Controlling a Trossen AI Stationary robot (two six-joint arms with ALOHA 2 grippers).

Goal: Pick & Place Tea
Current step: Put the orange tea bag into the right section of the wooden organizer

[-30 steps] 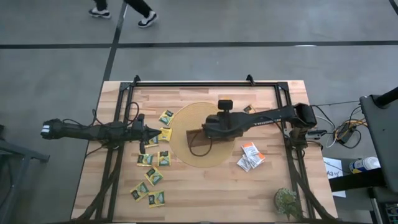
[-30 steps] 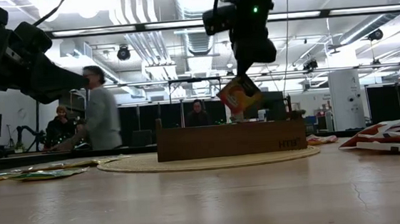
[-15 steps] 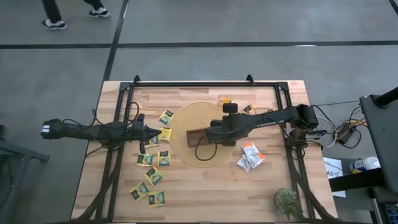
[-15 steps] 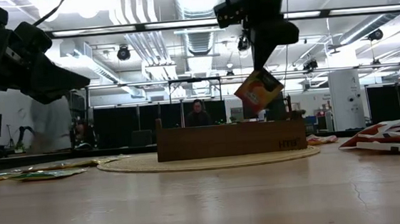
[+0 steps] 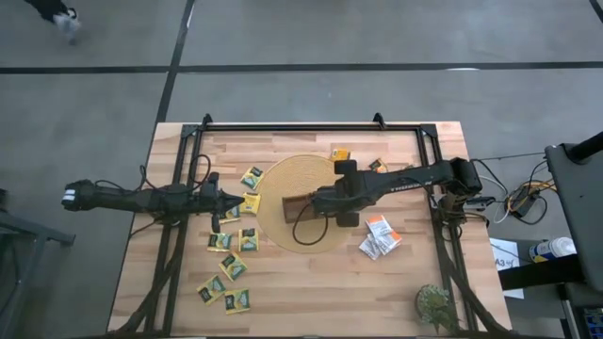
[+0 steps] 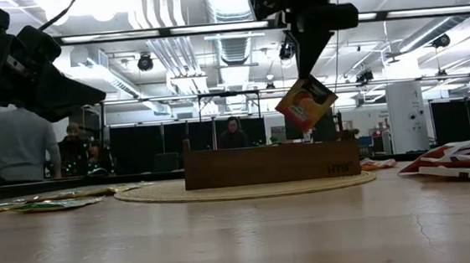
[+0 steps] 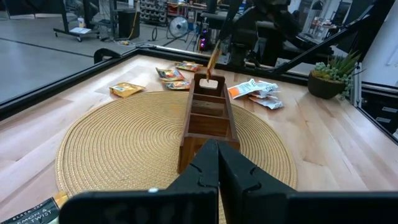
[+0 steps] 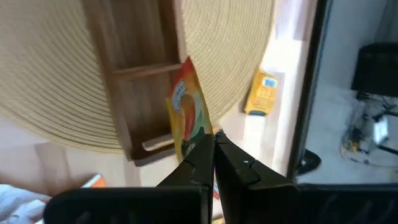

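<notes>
My right gripper [image 6: 305,74] is shut on an orange tea packet [image 6: 304,103], which hangs above the right end of the brown wooden tray [image 6: 271,164]. The tray stands on a round woven mat [image 5: 283,179]. In the right wrist view the packet [image 8: 189,115] hangs over the tray's end compartment [image 8: 149,102]. My left gripper [image 7: 217,158] stays shut and bare at the table's left, pointing at the tray [image 7: 208,115]. Yellow-green tea packets [image 5: 233,266] lie flat on the left of the table, white-and-orange ones [image 5: 380,235] on the right. My right gripper pinches the orange packet between its two fingers by its top corner [image 6: 305,81]. The fingers come from above, slanting down. The packet hangs below them, tilted on its corner like a diamond, clear of the tray.
Two orange packets [image 5: 340,153] [image 5: 377,166] lie past the mat near the far edge. A small potted plant [image 5: 435,306] stands at the near right corner. A black frame [image 5: 311,125] runs along the table's edges. People move in the room behind.
My right gripper has carried the orange packet a little toward the table's right edge, and its wrist has tipped. The packet has gone from over the tray's middle to over its right end, still hanging clear.
</notes>
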